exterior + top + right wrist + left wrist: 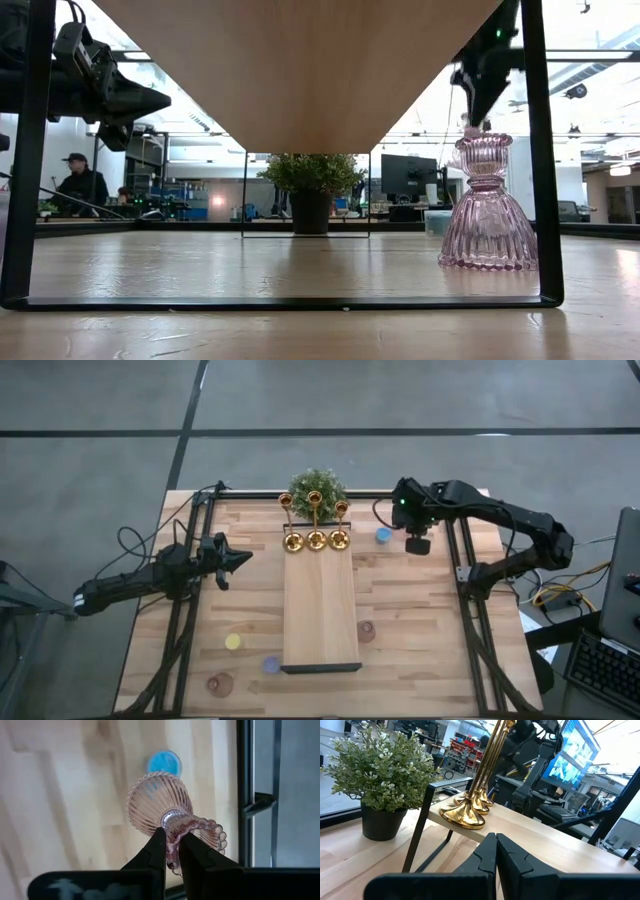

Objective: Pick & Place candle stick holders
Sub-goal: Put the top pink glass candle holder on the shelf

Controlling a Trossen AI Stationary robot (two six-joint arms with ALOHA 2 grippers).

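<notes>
My right gripper (171,847) is pinching a pink glass holder (167,810) by its top rim, above the table's far right beside the blue holder (382,534). Three gold holders (316,540) are standing on the riser. My left gripper (496,851) is hanging closed, empty.

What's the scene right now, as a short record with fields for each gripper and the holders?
left gripper: shut, empty, left of the raised board
right gripper: shut on pink glass holder, near the blue holder
gold holders: three, standing at the board's far end, in front of the plant
loose on table: yellow holder, purple holder, two other pink holders
</notes>
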